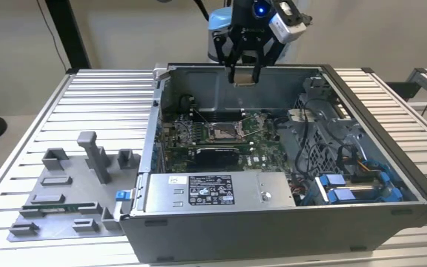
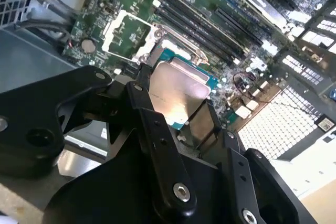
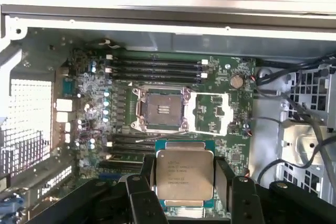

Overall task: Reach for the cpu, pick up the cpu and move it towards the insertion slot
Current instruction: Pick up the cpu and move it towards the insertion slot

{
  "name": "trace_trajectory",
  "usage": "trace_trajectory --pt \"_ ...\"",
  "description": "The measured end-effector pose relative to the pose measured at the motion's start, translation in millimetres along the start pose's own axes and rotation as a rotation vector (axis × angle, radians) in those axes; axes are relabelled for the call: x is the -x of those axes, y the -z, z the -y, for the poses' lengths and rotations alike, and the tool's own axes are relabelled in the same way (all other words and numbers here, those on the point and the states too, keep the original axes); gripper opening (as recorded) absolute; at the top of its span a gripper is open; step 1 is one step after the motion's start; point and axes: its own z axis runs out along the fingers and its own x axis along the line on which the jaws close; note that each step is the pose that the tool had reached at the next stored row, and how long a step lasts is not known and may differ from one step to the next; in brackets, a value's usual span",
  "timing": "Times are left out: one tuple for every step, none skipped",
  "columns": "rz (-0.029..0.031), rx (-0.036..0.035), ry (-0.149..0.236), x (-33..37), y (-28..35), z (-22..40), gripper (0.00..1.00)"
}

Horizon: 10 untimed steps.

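My gripper [image 1: 244, 77] hangs above the open computer case, shut on the cpu [image 1: 244, 80], a flat square chip with a silvery top. In the first wrist view the cpu [image 3: 184, 174] sits between two black fingers [image 3: 147, 181], held by opposite edges. The second wrist view shows the same cpu [image 2: 176, 90] over the green board. The insertion slot [image 1: 222, 131] is a square metal-framed socket in the middle of the motherboard, well below the chip. In the first wrist view the insertion slot [image 3: 160, 109] lies uncovered, its hinged frame [image 3: 210, 113] folded open beside it.
The case walls [image 1: 162, 105] surround the board. A power supply box [image 1: 213, 191] lies at the near side; cables and blue drive parts [image 1: 351, 186] are at the exterior view's right. A grey tray [image 1: 65, 194] holding a green memory stick [image 1: 58, 208] rests on the slatted table.
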Motion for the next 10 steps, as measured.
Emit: trace_trajectory --pt "0.0000 0.0000 0.000 -1.3 -0.4 -3.3 0.00" --pt "0.0000 0.0001 0.000 -2.5 -0.8 -6.6 0.00" --pt "-0.0001 0.0001 0.000 -3.5 -1.2 -9.9 0.00" --pt "-0.0001 0.0002 0.000 -4.7 -1.6 -13.4 0.00" --pt "0.0000 0.0003 0.000 -6.0 -2.1 -16.8 0.00" --pt "0.0000 0.0004 0.000 -7.5 -2.6 -19.6 0.00" --pt "0.0000 0.0003 0.000 -9.5 -3.0 -22.0 0.00" --pt "0.0000 0.0003 0.000 -11.5 -3.5 -23.6 0.00" --pt "0.0000 0.0002 -0.001 -13.5 -3.9 -24.8 0.00" --pt "-0.0001 0.0002 -0.001 -15.4 -4.3 -25.8 0.00"
